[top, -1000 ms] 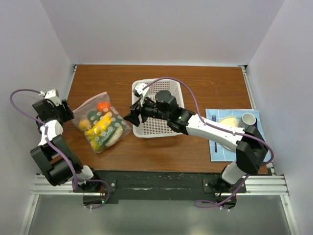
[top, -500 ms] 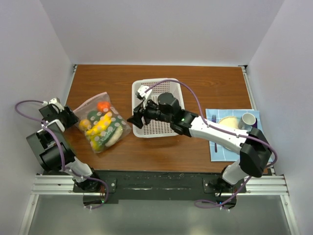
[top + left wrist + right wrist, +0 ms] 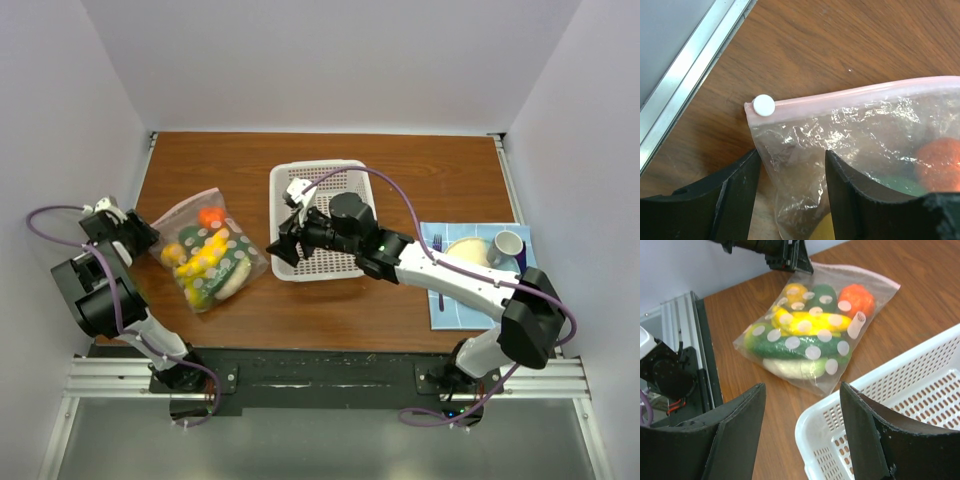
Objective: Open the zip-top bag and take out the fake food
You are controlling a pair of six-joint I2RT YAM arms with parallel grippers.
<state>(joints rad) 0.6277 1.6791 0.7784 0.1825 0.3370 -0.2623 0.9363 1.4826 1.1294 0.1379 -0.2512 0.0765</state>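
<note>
The zip-top bag (image 3: 205, 255) lies flat on the wooden table left of the white basket (image 3: 276, 190), its pink zip strip (image 3: 865, 95) shut and the white slider (image 3: 763, 105) at the corner. Inside lies the fake food: an orange piece (image 3: 856, 299), a yellow piece (image 3: 810, 322), a green cucumber (image 3: 790, 345) and a whitish piece (image 3: 790, 367). My left gripper (image 3: 792, 167) is open and straddles the bag's corner just below the slider, its fingers (image 3: 740, 195) apart from the plastic. My right gripper (image 3: 802, 390) hangs open above the basket's corner (image 3: 812, 422), facing the bag (image 3: 810, 340).
A blue mat with a beige plate (image 3: 465, 247) and a grey cup (image 3: 506, 245) sits at the right edge. A metal rail (image 3: 685, 85) and the white wall run close behind my left gripper (image 3: 148, 236). Bare wood lies between the bag and my right gripper (image 3: 275, 247).
The left arm has folded down and brought its gripper onto the bag's corner, jaws narrowing a little. The right gripper has drifted slightly right over the basket's edge. The bag has not moved.
</note>
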